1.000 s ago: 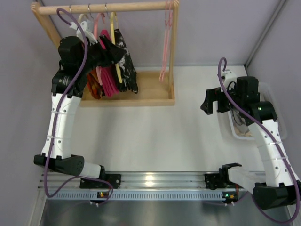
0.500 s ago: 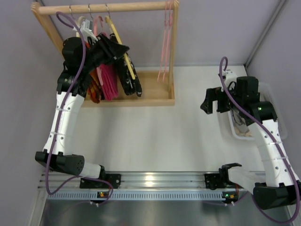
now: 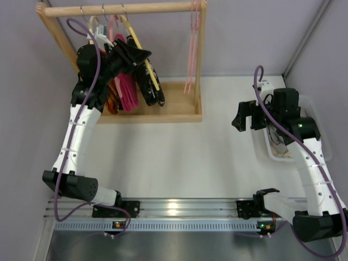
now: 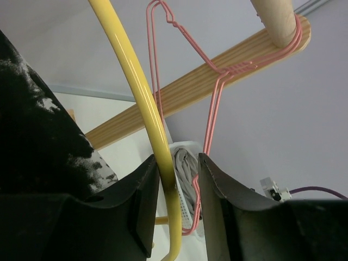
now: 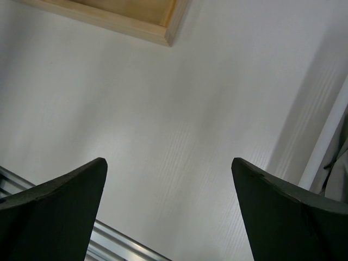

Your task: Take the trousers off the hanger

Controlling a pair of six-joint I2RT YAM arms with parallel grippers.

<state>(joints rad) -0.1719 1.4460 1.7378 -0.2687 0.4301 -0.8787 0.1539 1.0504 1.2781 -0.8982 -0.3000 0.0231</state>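
Left fingers [image 4: 138, 206]: parted only narrowly, with the hanger [image 4: 136, 81] running up between them. Its yellow rod lay against the finger on the left of the wrist view, and a thin gap showed to the other finger. No firm clamp could be seen.

The trousers [image 4: 38, 136] hung just beside these fingers, black cloth with white splotches filling the left of that view.

Top view: left fingers [image 3: 133, 54] were raised into the clothes on the rack, high above the tabletop [image 3: 179, 157]. The hanger [image 3: 133, 37] sat tilted, hook at the wooden rail [image 3: 152, 7], lower end swung out to the right. The trousers [image 3: 149, 87] were draped on it, below and right of the fingers.

A magenta garment [image 3: 126, 89] and an orange patterned garment [image 3: 110, 100] hung just left of the trousers. A pink wire hanger [image 3: 191, 49] hung well apart at the rail's right end, and also showed behind the yellow rod [image 4: 209, 114].

Right fingers [image 5: 54, 217]: spread wide, nothing between them, bare tabletop [image 5: 163, 109] beneath. In the top view they [image 3: 243, 120] hovered at the right side, well apart from the rack and near a clear bin [image 3: 272, 152] holding cloth.
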